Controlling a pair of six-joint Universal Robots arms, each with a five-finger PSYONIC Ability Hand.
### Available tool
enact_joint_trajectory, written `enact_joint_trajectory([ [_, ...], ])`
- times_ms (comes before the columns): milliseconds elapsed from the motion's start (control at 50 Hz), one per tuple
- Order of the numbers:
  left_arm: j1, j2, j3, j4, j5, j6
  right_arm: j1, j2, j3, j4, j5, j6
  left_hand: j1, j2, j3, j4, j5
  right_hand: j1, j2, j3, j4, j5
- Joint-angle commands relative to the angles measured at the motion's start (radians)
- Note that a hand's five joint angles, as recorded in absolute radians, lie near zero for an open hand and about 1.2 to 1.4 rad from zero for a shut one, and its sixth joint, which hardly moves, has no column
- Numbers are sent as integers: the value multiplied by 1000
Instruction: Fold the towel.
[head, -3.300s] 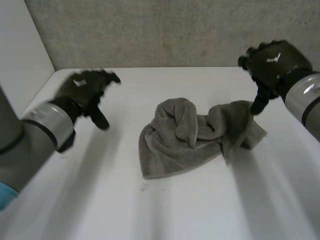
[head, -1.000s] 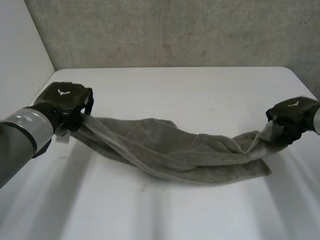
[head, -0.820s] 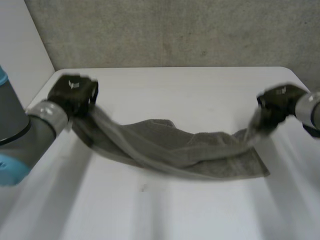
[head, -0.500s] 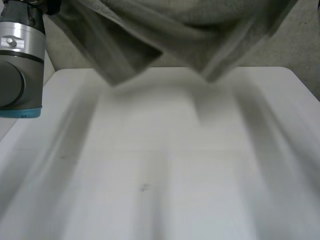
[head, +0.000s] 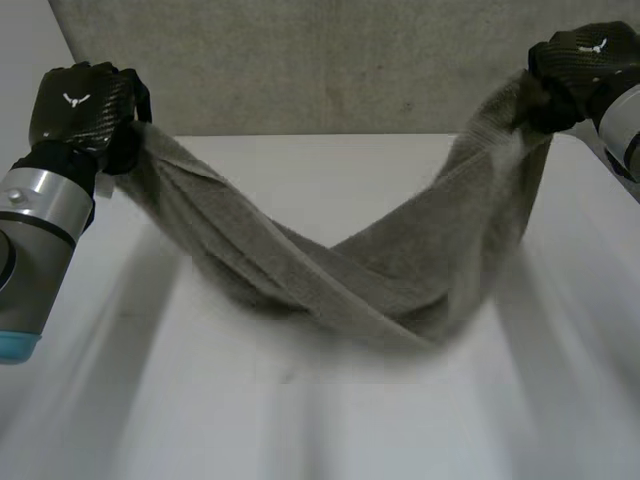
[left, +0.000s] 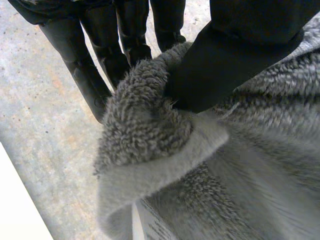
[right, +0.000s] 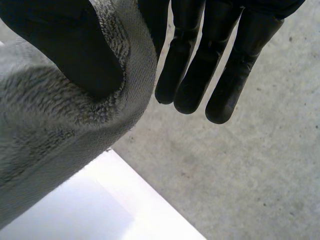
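Over the table (head: 300, 420), the towel (head: 350, 280) sags twisted between the 2 hands, its ends clamped in their fingers (left: 127, 30): left hand (head: 85, 105) pinching 1 end, right hand (head: 575, 60) the other. Spreading step, I'd say; next, untwist and lay it flat.

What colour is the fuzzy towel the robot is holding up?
The towel is greyish-brown, with a paler band near each end. The head view shows it best.
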Motion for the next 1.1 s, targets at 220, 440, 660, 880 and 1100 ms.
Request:
enact_joint_trajectory([
  [220,-14,-216,-45,-10,-4,63,8,384,-36,-145,108,-138,217,180,181,179,197,-424,-520,-537,-545,-471],
  [440,-20,-220,-44,-10,-5,76,-6,232,65,-154,174,-95,217,180,181,179,197,-901,-997,-1014,-1022,-948],
  [660,-17,-211,-30,-8,-10,73,-7,-18,421,81,49,-95,217,180,181,179,197,-847,-943,-960,-968,-894],
  [880,-17,-214,-35,-7,-13,73,-60,-147,813,75,-203,-116,217,180,181,179,197,-709,-805,-822,-830,-756],
  [1100,-17,-213,-38,-7,-14,69,-87,-179,1037,-154,-246,-175,217,180,181,179,197,-738,-834,-851,-859,-785],
])
